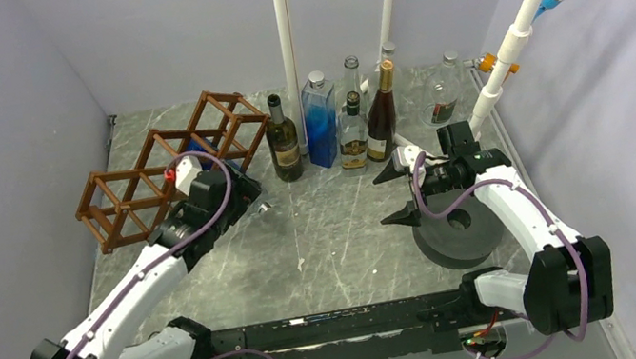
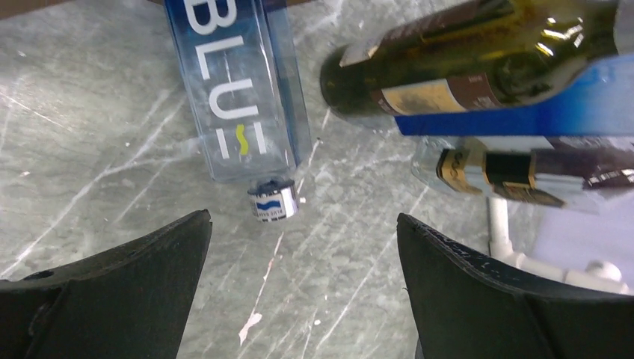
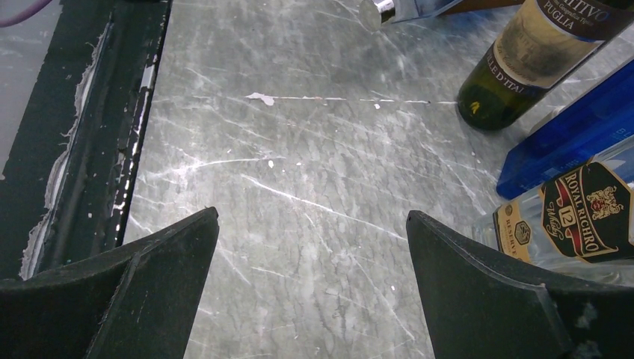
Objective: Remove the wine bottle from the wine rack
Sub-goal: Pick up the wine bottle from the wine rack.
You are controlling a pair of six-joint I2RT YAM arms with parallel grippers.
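The blue bottle (image 2: 239, 97) was seen lying slanted out of the wine rack (image 1: 129, 195) at the rear left, its cap (image 2: 273, 203) down by the worktop (image 2: 90, 149). The left pincer (image 2: 303, 288) was held spread apart just short of that cap, and the right pincer (image 3: 310, 292) was likewise spread over bare worktop, nothing being gripped

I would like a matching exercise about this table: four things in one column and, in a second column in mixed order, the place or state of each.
Things
1. wine rack
2. BLUE bottle
3. grey disc
4. left gripper

Places or states
A. open and empty
B. lying down, its cap toward the left gripper
C. back left of the table
D. partly hidden by the right arm in the top view

Pairs: 1-C, 2-B, 3-D, 4-A
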